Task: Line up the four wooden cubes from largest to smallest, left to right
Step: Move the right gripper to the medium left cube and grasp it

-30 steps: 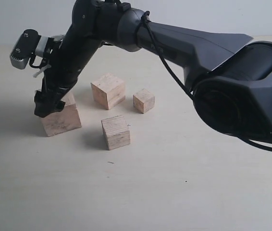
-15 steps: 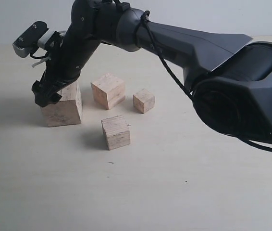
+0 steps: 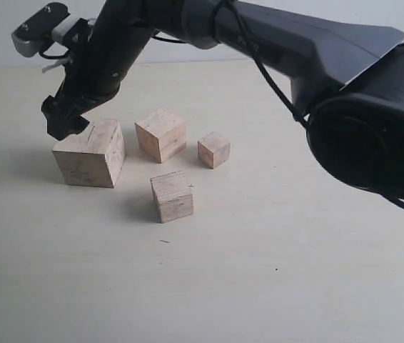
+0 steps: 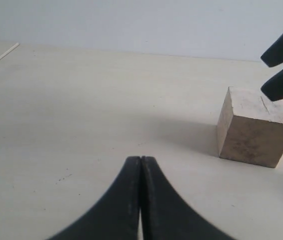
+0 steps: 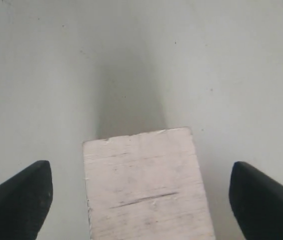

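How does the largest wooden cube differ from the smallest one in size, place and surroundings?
Size: the largest cube is clearly wider and taller than the smallest cube. Place: the largest cube is leftmost in the exterior view, the smallest cube rightmost. The open right gripper hangs over the largest cube, none over the smallest cube. Both are pale bare wood.

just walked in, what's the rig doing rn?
The right gripper has reached across to the left side of the table. It hangs open over the largest cube, jaws wide of both sides, not gripping it. The rear cube, smallest cube and front cube sit in a loose cluster to its right, not in a row. The left gripper is shut and holds nothing.
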Controlling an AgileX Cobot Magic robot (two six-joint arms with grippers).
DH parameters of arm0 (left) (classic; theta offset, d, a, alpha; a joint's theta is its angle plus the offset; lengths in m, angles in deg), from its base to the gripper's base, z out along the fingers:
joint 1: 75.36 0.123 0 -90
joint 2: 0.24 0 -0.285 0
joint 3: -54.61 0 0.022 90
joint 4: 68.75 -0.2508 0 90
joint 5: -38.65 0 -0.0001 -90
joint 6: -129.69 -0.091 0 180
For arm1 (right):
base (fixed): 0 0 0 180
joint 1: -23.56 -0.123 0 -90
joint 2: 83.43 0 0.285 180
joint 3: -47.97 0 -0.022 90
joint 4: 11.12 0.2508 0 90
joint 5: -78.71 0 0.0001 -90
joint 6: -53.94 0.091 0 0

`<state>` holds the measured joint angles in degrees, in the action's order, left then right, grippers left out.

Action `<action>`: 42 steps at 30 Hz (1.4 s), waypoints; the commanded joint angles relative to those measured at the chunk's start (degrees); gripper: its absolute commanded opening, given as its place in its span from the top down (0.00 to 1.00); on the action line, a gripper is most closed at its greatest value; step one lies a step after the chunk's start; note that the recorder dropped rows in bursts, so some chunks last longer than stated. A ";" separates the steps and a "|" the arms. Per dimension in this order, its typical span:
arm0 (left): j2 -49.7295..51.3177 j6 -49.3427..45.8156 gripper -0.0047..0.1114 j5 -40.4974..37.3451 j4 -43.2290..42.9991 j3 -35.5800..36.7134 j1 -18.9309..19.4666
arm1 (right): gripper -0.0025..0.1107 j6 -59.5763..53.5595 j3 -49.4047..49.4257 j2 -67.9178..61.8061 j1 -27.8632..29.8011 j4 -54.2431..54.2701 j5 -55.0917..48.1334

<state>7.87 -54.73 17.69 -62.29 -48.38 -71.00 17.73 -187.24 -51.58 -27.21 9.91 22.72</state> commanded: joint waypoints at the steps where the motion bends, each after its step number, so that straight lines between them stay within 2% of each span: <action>1: -0.32 0.21 0.96 0.61 -0.04 0.21 -0.35 | 0.20 0.43 0.07 2.71 0.24 -6.18 -0.49; 3: -0.32 0.21 0.96 0.61 -0.04 0.21 -0.35 | 0.20 2.51 0.07 2.97 0.48 -14.31 -1.72; 5: -0.32 0.21 0.96 0.61 -0.04 0.21 -0.35 | 0.20 4.96 0.07 3.06 1.87 -15.86 -2.75; 11: -0.32 0.21 0.96 0.61 -0.04 0.21 -0.35 | 0.20 16.32 0.07 3.31 9.53 -14.55 -9.40; 16: -0.32 0.21 0.96 0.61 -0.04 0.21 -0.35 | 0.20 16.21 0.07 2.68 13.45 -7.47 -9.75; 20: -0.32 0.21 0.96 0.61 -0.04 0.21 -0.35 | 0.20 11.71 0.07 -1.05 13.13 0.00 -9.74; 36: -0.32 0.21 0.96 0.61 -0.04 0.21 -0.35 | 0.20 11.78 0.07 -6.00 12.11 -1.10 -9.01; 40: -0.32 0.21 0.96 0.61 -0.04 0.21 -0.35 | 0.23 11.78 0.07 -7.08 12.11 -1.10 -10.54; 42: -0.32 0.21 0.96 0.61 -0.04 0.21 -0.35 | 0.28 11.78 0.07 -7.75 12.11 -1.10 -11.16</action>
<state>7.87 -54.73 17.69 -62.29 -48.38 -71.00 30.09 -187.24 -58.69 -15.03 8.62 12.56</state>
